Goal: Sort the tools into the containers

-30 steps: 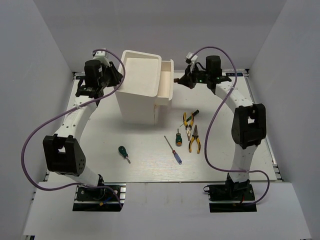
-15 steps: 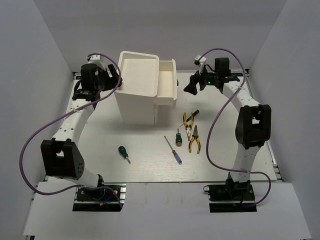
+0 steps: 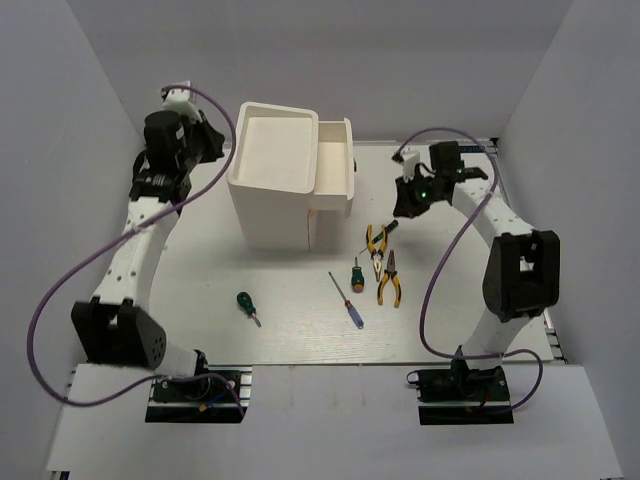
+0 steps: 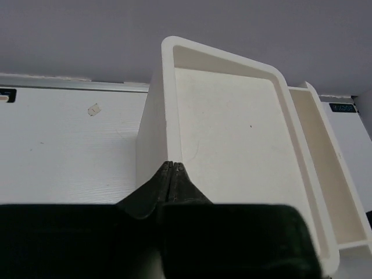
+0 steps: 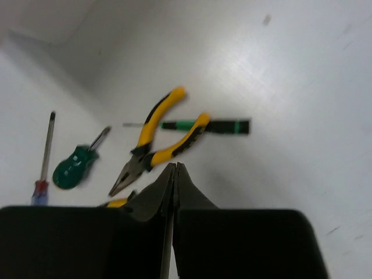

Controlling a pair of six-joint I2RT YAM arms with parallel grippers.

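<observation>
L gripper point(image 4: 172, 167) is fully closed, tips pressed together, nothing btwn them. It hangs in the air just left of the cabinet point(image 3: 272, 200), clear of its rim. The cabinet stands toward the far edge of the table point(image 3: 300, 345), left of centre. Its top drawer point(image 3: 336, 168) is pulled out to the right, prob. so tools can be dropped in from above. No tool shows in it.

R gripper point(image 5: 175, 170) is also shut tight & empty. It points down at the tool cluster, which lies right of centre, btwn the drawer & the near edge.

- Just ahead of its tips in the wrist view: one pliers point(image 5: 152, 141), yellow/black handles spread.
- A thin dark-handled screwdriver point(image 5: 204, 125) lies just behind, seemingly touching one handle.
- Left of those: a stubby green screwdriver point(image 5: 72, 170) & a thin blue-handled screwdriver point(image 5: 44, 160).
- The second pliers point(image 3: 389, 282) sits just nearside of the first.
- Another green stubby point(image 3: 246, 304) lies alone, well apart, toward the near edge, left of centre.

My read: nothing is sorted yet, every tool is on the table. The R arm is lined up over the pliers bc that pile is on its side. Its jaws need to open before it goes down. The L arm is moving up and away from the cabinet, maybe just out of the way.
</observation>
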